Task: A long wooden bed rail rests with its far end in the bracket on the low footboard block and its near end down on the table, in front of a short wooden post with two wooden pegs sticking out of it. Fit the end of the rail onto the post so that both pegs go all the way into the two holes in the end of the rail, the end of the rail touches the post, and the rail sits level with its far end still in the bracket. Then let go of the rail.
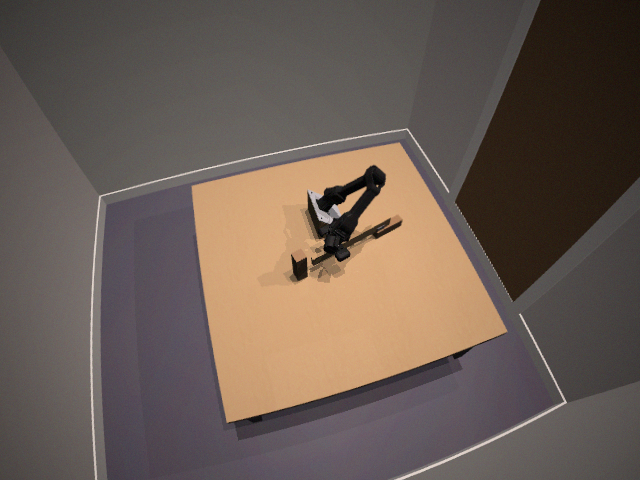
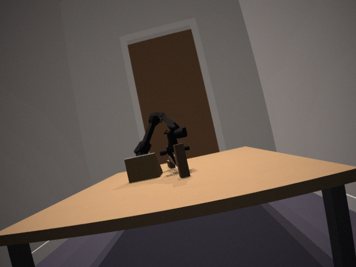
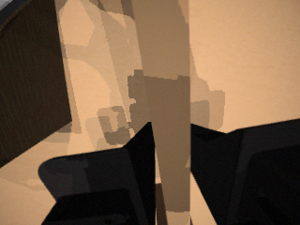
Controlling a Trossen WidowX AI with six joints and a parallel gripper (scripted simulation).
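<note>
From here I see the gripper (image 1: pixel 342 254) (image 2: pixel 172 163) (image 3: pixel 161 125) near the middle of the top view, its fingers only slightly apart, pinching the rail (image 1: pixel 363 238) (image 3: pixel 170 103). The rail runs up and right from the grip to the footboard block (image 1: pixel 388 227) (image 2: pixel 171 164); its other end points lower left, just short of the post (image 1: pixel 299 265) (image 2: pixel 182 161) (a visible gap remains). In the wrist view, the rail passes between the fingers, toward the top edge.
</note>
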